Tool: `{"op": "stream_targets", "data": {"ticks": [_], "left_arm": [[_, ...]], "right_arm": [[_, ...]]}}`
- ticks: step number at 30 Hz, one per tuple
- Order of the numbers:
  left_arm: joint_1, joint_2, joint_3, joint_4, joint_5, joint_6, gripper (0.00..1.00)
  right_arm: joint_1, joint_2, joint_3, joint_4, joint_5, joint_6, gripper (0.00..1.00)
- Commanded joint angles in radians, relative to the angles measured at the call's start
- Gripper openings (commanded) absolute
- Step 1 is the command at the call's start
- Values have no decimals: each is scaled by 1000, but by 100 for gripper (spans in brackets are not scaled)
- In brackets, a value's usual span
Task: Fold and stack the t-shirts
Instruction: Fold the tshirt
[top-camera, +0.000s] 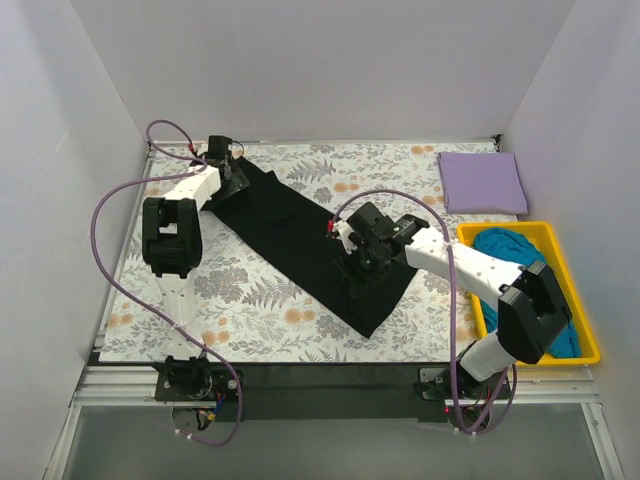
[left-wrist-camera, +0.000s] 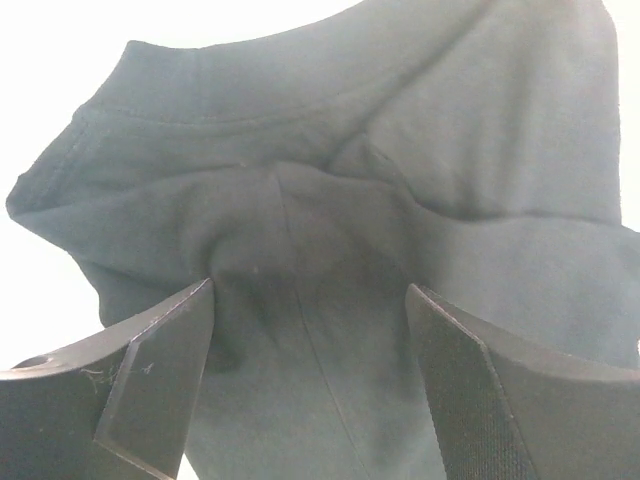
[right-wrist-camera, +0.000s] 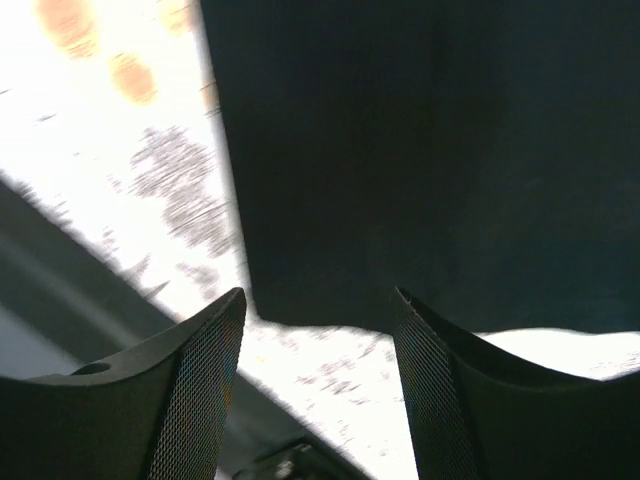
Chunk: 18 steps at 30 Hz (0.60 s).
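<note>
Around the work: white walls (top-camera: 320, 70) on three sides, a grey-and-orange floral-print cloth (top-camera: 240, 300) covering most of the bench (top-camera: 300, 375), and purple cables (top-camera: 105, 215) looping off the left arm (top-camera: 170, 235) and the right arm (top-camera: 530, 310).

On the floral cloth, running diagonally from the far left toward the near middle: a black t-shirt (top-camera: 295, 235), laid out long and narrow. In the far right corner of the cloth: a lavender t-shirt (top-camera: 481, 182), folded into a flat rectangle, well apart from the black one.

At the far-left end of the black t-shirt, over the collar end: the left tool (top-camera: 230, 172). From the left wrist view: fingers (left-wrist-camera: 150, 380) spread wide, with the ribbed neckline (left-wrist-camera: 220, 85) beyond the tips and a raised ruck of black cloth in the gap between them. Neither pad visibly pressing the cloth, so nothing pinched.

Low over the near end of the same shirt: the right tool (top-camera: 362, 265), its wrist hiding part of the cloth in the top view. From the right wrist view: both pads likewise apart, with a corner of the black hem lying flat on the floral cloth in the gap. Blurred; contact with the cloth impossible to tell.

At the right edge of the bench: a yellow plastic tray (top-camera: 585, 300) holding a crumpled teal blue t-shirt (top-camera: 500, 245). Right arm crossing above the tray and hiding part of its contents.
</note>
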Motion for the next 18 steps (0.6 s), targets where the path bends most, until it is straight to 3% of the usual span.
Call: {"op": "stream_targets", "data": {"ticks": [1, 5, 9, 18], "left_arm": [[-40, -180, 16, 23, -44, 23, 75], [-83, -282, -37, -23, -134, -35, 76], [-119, -330, -133, -48, -116, -95, 76], [-205, -223, -224, -51, -14, -144, 73]], "right_arm": [[-47, 93, 31, 3, 88, -105, 66], [-70, 166, 71, 28, 125, -116, 65], [-76, 211, 59, 59, 92, -99, 65], [-73, 231, -45, 85, 72, -58, 64]]}}
